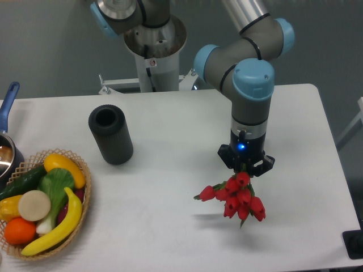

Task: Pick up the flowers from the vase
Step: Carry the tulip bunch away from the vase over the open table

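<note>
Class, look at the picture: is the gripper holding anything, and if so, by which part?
The gripper holds the flowers, clamped at the top of the bunch of red buds.

You have a white table (pixel 170 187). On it stands the black vase (pixel 110 134), upright at left centre. A wicker basket (pixel 85 198) of fruit and vegetables sits at the front left corner, near a pot (pixel 7 153) at the left edge.
</note>
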You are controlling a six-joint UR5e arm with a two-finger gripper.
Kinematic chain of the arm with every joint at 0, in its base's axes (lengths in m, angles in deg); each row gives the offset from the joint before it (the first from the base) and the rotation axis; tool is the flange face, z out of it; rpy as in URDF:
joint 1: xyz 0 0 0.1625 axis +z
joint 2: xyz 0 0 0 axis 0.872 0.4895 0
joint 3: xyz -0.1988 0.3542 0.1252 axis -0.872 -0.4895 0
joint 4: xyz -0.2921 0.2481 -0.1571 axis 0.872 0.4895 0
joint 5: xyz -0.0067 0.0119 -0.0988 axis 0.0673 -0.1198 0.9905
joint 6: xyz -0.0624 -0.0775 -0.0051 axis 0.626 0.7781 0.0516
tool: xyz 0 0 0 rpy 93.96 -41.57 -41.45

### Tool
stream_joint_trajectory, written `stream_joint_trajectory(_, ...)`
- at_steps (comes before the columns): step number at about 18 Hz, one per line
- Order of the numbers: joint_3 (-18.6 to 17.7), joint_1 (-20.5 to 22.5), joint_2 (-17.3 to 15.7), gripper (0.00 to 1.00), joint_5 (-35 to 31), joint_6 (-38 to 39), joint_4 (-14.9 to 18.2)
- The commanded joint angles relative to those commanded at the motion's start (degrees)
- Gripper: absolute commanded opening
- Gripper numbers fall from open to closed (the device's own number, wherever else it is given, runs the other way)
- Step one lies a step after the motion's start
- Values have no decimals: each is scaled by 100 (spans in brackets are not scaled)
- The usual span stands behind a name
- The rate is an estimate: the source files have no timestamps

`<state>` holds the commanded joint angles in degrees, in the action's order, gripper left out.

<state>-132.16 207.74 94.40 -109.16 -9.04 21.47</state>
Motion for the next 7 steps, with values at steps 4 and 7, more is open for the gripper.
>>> stream_joint_trajectory(4,71,-149,88,0,-307,0,160)
stream_joint_trajectory(7,36,-167,97,0,-396,0,177)
